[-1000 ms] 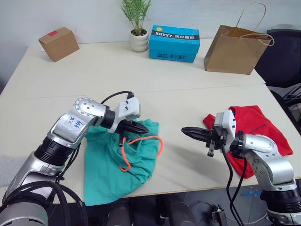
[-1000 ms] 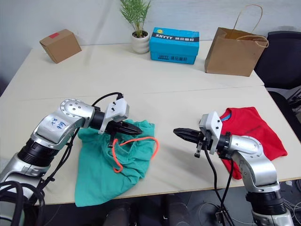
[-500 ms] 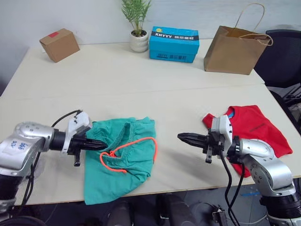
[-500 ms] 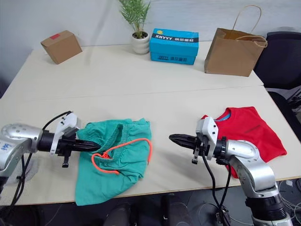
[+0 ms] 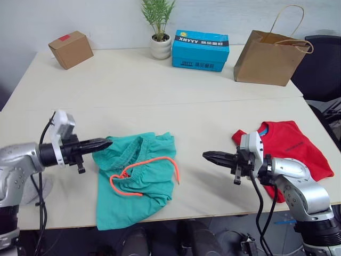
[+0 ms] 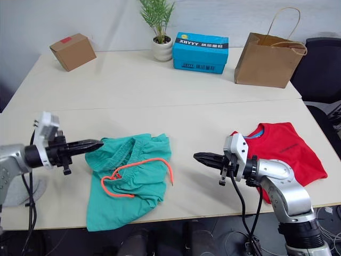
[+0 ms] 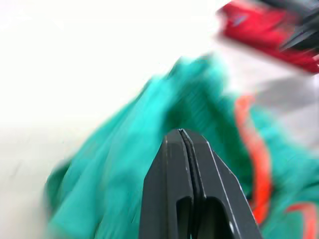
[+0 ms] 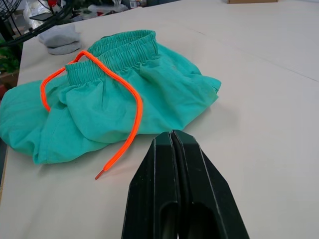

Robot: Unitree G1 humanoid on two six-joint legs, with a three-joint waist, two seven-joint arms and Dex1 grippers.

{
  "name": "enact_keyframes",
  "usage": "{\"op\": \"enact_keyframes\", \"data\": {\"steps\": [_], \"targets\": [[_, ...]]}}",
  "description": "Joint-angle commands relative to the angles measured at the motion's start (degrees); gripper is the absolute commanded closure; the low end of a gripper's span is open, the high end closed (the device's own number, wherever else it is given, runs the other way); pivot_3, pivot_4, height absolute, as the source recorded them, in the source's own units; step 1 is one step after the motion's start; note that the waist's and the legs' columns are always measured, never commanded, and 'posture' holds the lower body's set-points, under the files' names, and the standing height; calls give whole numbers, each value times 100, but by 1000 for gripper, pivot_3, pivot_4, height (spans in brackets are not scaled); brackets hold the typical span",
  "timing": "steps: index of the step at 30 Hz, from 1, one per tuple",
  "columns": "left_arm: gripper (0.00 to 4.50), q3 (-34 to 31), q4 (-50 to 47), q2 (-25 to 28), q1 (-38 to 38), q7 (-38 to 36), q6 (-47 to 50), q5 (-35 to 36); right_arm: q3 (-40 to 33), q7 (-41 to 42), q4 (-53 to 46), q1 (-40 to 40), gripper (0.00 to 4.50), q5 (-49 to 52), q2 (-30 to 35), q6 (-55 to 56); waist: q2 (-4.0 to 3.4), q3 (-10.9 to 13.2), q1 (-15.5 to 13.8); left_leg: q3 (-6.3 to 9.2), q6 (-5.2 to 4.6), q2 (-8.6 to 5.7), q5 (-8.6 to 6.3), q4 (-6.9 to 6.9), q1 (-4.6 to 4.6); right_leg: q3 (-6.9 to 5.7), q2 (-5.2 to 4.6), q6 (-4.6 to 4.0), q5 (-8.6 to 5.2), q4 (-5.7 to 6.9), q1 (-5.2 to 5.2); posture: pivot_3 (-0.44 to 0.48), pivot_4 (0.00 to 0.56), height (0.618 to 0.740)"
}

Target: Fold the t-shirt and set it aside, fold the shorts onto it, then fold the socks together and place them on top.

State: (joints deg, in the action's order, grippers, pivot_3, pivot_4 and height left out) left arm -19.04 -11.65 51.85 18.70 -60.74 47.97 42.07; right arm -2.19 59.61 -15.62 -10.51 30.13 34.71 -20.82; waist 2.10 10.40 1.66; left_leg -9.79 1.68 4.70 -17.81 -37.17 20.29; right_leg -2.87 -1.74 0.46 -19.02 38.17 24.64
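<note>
The shorts (image 5: 136,178) are lying in a rumpled heap near the front edge of the table (image 5: 160,85), waistband bunched up toward the back and the orange drawstring (image 5: 143,173) looping loose across the top. The t-shirt (image 5: 290,152) looks already folded and parked off to the robot's right, so I'd say we're on the shorts step. The socks (image 8: 61,37) sit beyond the shorts on the left side.

Left gripper (image 5: 106,143) is right at the waistband's left corner with its fingers pressed together, holding nothing as far as I can tell. Right gripper (image 5: 208,156) hovers between shorts and shirt, fingers also pressed together and empty.

If I were coaching: flatten that thing first. Open up, grab both waistband corners, pull it taut so the legs lie flat, then fold. And keep the drawstring tucked in, or it'll drag and snag when the shorts get carried over to the shirt.
</note>
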Motion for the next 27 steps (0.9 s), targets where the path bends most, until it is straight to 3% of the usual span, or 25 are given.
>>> {"op": "enact_keyframes", "data": {"steps": [1, 6, 10, 14, 21, 27], "targets": [[4500, 585, -500, -244, 628, 47, 171, 325, 48, -32, -66, -84, 4461, -9, -80, 154, 0, 0, -2, 0, 1, 0, 0, -1, 0, 0, 2, 0, 0, 1, 0, 0, 150, 740], [4500, 2163, -636, -784, 878, 293, -312, -676, 148, -104, -67, -143, 4461, -48, -171, 188, -1, 0, 32, -9, 3, -1, 2, -3, -8, 10, 8, 1, 1, 6, -4, 0, 150, 740], [4500, 2652, -444, -518, 428, 473, -675, -1507, 170, -217, -162, -131, 4461, -65, -226, 195, -1, 0, 80, -8, 12, 6, 5, -1, -9, 16, 20, 0, 0, 9, 3, 0, 150, 740], [4500, 2052, -81, -451, -133, 691, -1140, -1655, 136, -281, -253, -22, 4461, -65, -188, 180, -1, 0, 117, -1, 20, 9, 9, 2, -9, 17, 23, -8, -4, 19, 11, 0, 150, 740], [4500, 1317, 1088, -1032, -689, 657, -2565, -1660, 112, -248, -209, 243, 4461, -113, -241, 466, -2, -1, 46, 0, 8, 5, 2, -5, -9, 13, 12, -7, -4, 15, 3, 0, 150, 740], [4500, 1028, 1099, -1601, -834, 338, -2749, -1158, 1212, -197, 365, -873, 4461, -522, -1343, 913, 6, -5, 85, 0, 15, 8, 6, -11, -12, 11, 16, -8, -3, 36, 6, 0, 150, 740]]}}
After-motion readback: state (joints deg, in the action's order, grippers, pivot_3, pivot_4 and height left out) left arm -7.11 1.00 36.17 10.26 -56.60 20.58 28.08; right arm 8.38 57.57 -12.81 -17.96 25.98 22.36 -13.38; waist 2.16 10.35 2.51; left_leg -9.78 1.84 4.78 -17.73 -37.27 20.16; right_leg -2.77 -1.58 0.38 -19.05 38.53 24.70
